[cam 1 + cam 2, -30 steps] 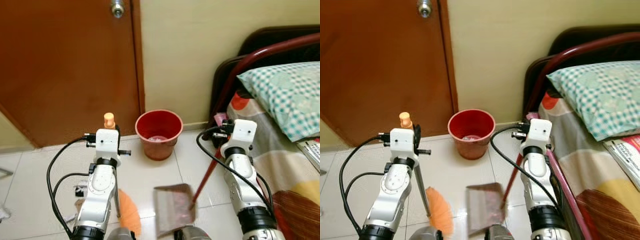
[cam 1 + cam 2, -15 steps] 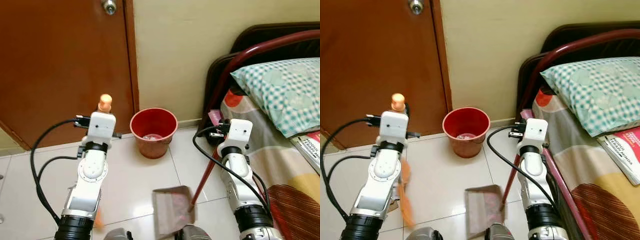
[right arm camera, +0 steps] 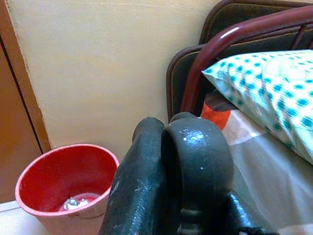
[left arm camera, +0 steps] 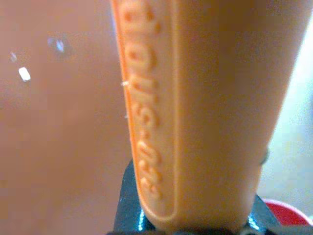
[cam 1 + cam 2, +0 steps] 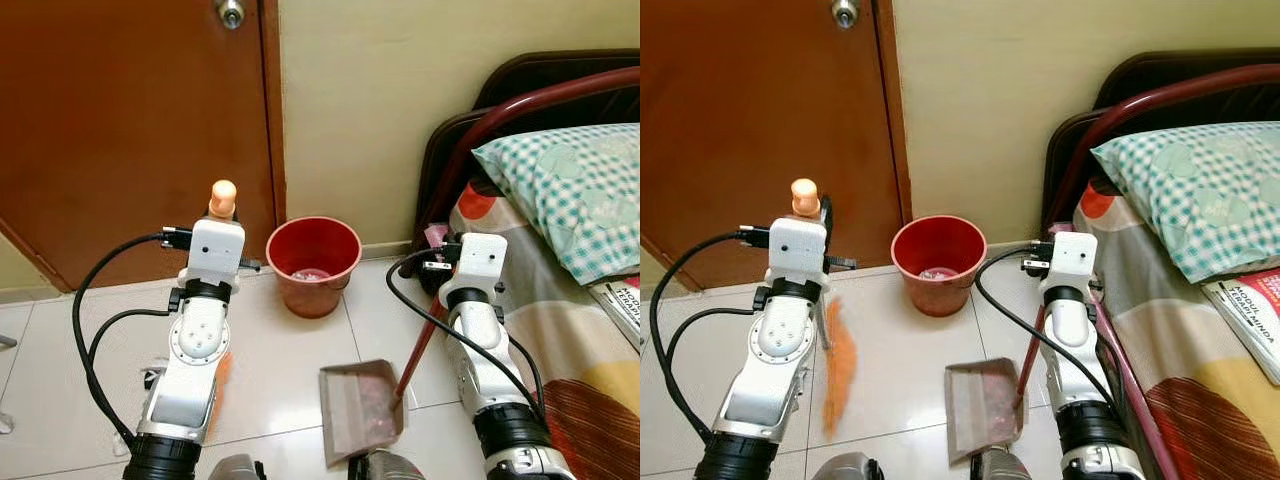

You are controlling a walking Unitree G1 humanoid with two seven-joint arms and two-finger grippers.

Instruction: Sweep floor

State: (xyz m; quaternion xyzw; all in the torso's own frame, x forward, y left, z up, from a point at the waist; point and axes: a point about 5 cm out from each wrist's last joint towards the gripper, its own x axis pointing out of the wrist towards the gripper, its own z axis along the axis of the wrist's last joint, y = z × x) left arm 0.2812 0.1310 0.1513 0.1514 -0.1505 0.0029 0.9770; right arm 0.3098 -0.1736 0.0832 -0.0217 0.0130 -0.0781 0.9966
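Your left gripper (image 4: 190, 215) has its jaws closed on the orange broom handle (image 4: 205, 98), whose rounded tip (image 5: 223, 192) stands up above the left wrist in front of the brown door (image 5: 130, 120); the orange bristles (image 5: 839, 365) hang blurred beside that arm, low over the tiled floor (image 5: 280, 350). Your right gripper (image 3: 181, 205) has its jaws clamped on the dark top of the dustpan's red pole (image 5: 420, 340), with the dustpan (image 5: 362, 408) on the floor between your arms, holding dirt. The red bucket (image 5: 313, 264) stands by the wall, just ahead of the dustpan. To your right, the bed (image 5: 560, 300) carries a checked pillow (image 5: 565, 190).
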